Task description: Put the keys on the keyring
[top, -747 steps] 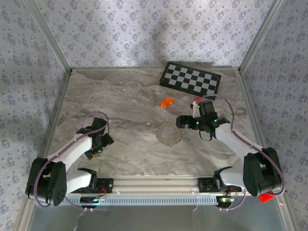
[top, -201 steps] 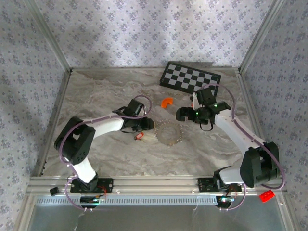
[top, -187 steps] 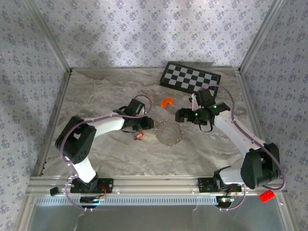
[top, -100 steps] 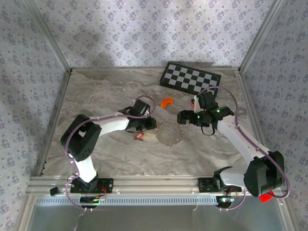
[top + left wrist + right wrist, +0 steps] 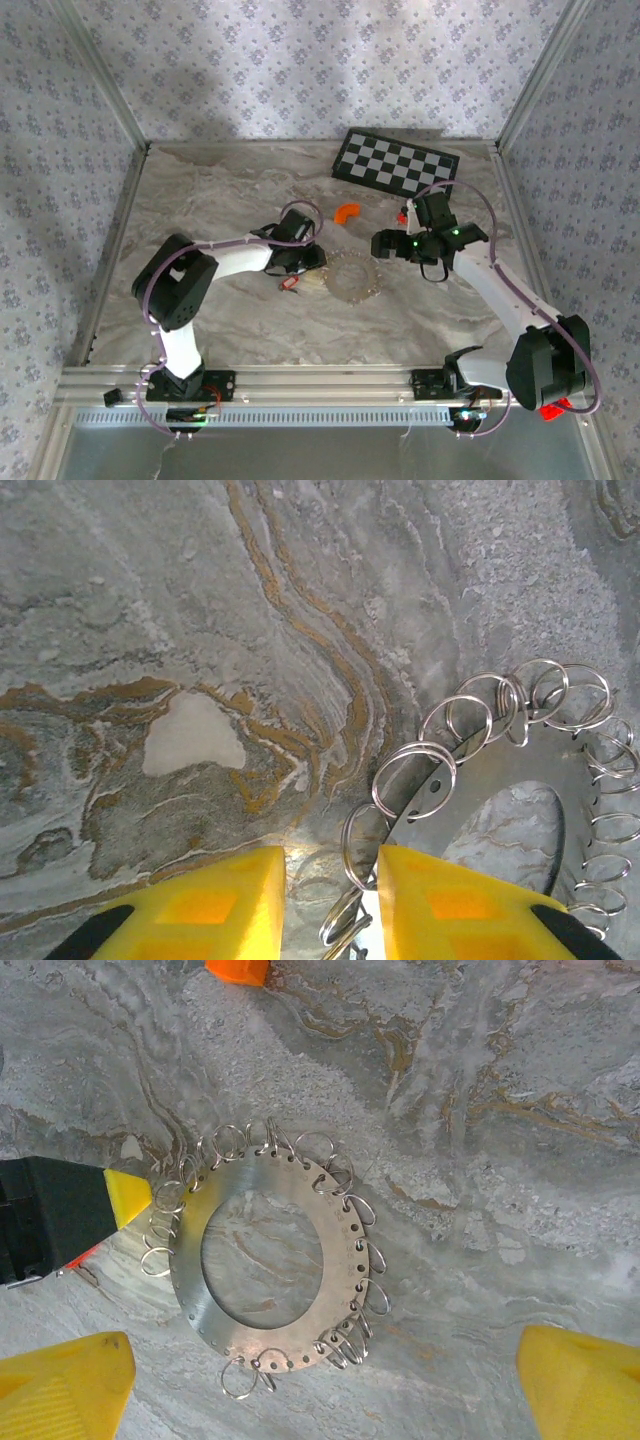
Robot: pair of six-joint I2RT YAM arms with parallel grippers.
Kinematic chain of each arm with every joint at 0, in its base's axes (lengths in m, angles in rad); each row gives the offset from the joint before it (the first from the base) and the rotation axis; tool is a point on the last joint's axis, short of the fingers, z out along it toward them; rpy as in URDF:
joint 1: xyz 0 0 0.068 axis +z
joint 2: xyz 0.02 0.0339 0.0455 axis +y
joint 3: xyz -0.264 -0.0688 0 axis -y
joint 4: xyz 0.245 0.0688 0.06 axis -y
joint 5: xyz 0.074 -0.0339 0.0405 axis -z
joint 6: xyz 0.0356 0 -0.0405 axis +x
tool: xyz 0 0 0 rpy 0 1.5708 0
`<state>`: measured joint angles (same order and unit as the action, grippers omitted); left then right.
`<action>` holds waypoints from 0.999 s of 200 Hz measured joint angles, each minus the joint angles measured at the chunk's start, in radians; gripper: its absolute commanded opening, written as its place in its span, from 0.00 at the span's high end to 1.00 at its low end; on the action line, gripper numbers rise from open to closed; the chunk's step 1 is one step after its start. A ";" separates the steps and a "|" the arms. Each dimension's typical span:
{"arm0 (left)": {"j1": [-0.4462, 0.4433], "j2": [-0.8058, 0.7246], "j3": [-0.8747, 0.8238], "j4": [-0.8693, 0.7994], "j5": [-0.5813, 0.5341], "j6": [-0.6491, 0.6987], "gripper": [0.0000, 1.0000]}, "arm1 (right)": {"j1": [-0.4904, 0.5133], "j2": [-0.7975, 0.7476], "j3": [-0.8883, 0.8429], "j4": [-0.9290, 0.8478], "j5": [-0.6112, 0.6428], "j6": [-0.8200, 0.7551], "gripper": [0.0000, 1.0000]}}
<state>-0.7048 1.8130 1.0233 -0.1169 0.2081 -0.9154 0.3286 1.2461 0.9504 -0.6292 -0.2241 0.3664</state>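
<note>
Left arm has swung in from the near-left to the keyring | left gripper narrowed astride an edge ringlet — clamped or not, cannot tell | keys just near-left of those jaws | right gripper gaping above.

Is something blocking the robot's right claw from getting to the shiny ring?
Nothing visible does. The keyring lies bare on the table below the open right gripper; the left gripper is only at its edge.
</note>
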 measured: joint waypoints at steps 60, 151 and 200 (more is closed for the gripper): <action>-0.018 0.033 0.000 0.043 0.001 -0.029 0.80 | -0.011 -0.008 -0.006 0.009 -0.001 -0.001 0.00; -0.018 0.043 -0.001 0.063 0.000 -0.048 0.85 | -0.024 -0.031 -0.006 0.005 0.000 -0.015 0.00; -0.016 0.049 -0.001 0.076 0.001 -0.048 0.89 | -0.035 -0.034 -0.006 0.005 0.000 -0.016 0.00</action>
<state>-0.7212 1.8618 1.0222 -0.0414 0.2092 -0.9638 0.2939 1.2125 0.9447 -0.6243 -0.2245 0.3508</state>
